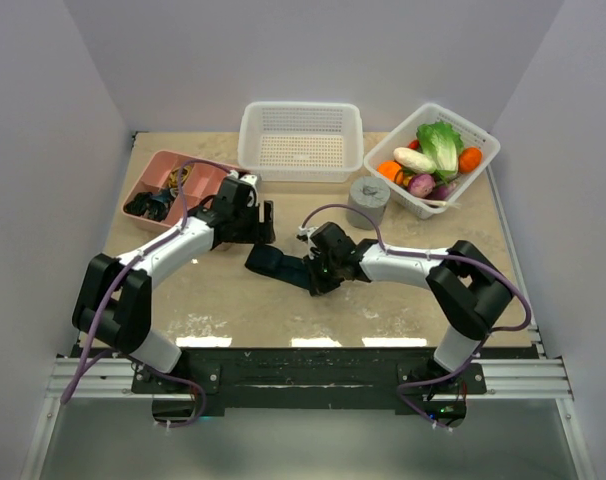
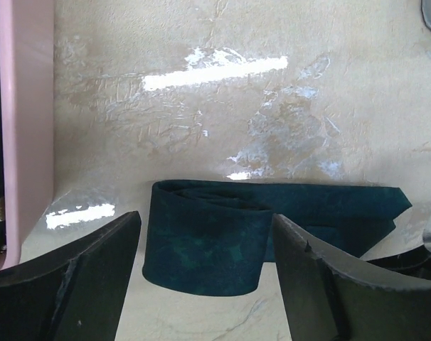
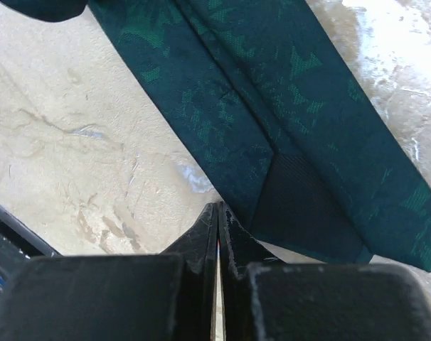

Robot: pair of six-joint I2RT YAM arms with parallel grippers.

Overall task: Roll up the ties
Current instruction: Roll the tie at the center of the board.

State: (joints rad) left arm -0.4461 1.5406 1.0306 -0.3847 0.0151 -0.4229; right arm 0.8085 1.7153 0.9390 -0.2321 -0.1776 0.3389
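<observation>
Flat, woven, teal-green tie (image 3: 272, 106), pointed end

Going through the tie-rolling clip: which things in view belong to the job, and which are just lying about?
Job:
dark green tie, partly rolled
left claw, open, above the rolled end
right claw, shut, beside the pointed end

Lying about:
white basket
basket of vegetables
grey cylinder
pink tray
</observation>
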